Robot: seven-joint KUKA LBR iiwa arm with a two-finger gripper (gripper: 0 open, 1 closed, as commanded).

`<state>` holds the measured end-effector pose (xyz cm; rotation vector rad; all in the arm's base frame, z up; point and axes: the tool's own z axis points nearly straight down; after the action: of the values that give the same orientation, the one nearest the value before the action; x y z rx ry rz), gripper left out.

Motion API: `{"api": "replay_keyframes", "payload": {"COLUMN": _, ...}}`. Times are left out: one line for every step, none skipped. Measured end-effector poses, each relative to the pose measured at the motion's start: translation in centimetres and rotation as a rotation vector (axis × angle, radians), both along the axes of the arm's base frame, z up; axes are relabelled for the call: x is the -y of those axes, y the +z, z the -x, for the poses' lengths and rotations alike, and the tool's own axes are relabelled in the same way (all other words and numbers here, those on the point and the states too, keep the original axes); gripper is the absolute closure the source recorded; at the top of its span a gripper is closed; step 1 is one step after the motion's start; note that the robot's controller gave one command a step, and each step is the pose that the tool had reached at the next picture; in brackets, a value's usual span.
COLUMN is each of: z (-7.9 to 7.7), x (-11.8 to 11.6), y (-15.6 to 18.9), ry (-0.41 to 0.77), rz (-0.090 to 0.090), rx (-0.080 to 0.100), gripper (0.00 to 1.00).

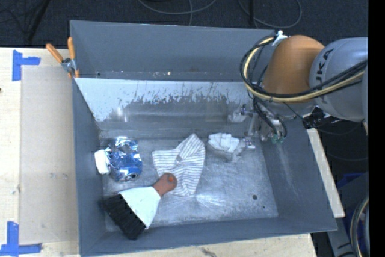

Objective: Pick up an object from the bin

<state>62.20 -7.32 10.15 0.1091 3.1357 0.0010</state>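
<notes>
Gripper (245,142) low at right-centre of bin, tip against white crumpled wad (221,141); open or clenched: cannot tell. Judgement: a clean grasp wants the wad centred, clear of the striped cloth (180,165) just beside. Bin floor (240,189) flat, grey, bare hereabouts; right wall (295,177) near the wrist

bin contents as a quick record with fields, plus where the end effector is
bin: grey metal, few loose things
end effector: right of centre, low beside the white wad
white wad: crumpled, centre-right
striped cloth: rumpled, middle
brush: front left, black bristles, brown handle towards the cloth
blue-and-white pack: crumpled, left
</notes>
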Motion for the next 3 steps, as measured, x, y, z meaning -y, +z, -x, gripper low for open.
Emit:
{"api": "replay_keyframes", "payload": {"z": -0.03, "x": 0.18, "y": -2.31, "ry": 0.014, "rz": 0.000, "rx": -0.005, "gripper": 0.00}}
{"api": "replay_keyframes", "payload": {"z": -0.14, "x": 0.10, "y": -2.46, "ry": -0.034, "rz": -0.001, "rx": -0.013, "gripper": 1.00}}
{"api": "replay_keyframes", "payload": {"z": -0.17, "x": 0.08, "y": -2.45, "ry": -0.033, "rz": 0.000, "rx": -0.011, "gripper": 1.00}}
